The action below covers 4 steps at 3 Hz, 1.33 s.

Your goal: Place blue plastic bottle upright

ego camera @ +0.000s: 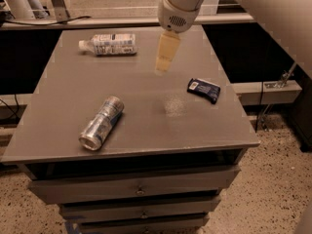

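The blue plastic bottle (109,44) lies on its side at the far left of the grey table (63,106), white cap pointing left. My gripper (163,65) hangs from the white arm over the middle back of the table, to the right of the bottle and well apart from it. It holds nothing that I can see.
A crushed silver-blue can (101,123) lies on its side at the front left. A flat dark-blue packet (204,89) lies at the right. Drawers sit under the table's front edge. A rail runs behind the table.
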{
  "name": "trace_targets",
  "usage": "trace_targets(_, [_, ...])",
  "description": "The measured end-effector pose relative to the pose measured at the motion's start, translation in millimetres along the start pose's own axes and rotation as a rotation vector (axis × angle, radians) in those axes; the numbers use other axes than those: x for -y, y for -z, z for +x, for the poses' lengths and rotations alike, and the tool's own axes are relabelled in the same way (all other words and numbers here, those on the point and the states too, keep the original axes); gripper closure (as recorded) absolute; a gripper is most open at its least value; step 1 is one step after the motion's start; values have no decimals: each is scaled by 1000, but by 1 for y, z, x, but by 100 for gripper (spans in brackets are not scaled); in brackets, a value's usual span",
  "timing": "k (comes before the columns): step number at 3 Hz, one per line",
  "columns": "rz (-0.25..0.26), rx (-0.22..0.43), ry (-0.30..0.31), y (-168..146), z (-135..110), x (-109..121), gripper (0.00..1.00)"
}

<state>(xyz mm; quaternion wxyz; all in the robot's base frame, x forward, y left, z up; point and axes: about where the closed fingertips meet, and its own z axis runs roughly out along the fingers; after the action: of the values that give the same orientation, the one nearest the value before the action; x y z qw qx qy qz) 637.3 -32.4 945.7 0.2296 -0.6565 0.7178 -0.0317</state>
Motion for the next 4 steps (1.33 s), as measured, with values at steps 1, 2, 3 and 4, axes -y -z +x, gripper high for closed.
trace_targets(1, [15,34,35,-7,-14,9,0])
trace_targets(2, [23,130,26,-24,-46,32,0])
trace_targets(3, [26,228,-15,-42,-81,59,0])
trace_targets(4, [13,321,-81,-63,-112,83,0])
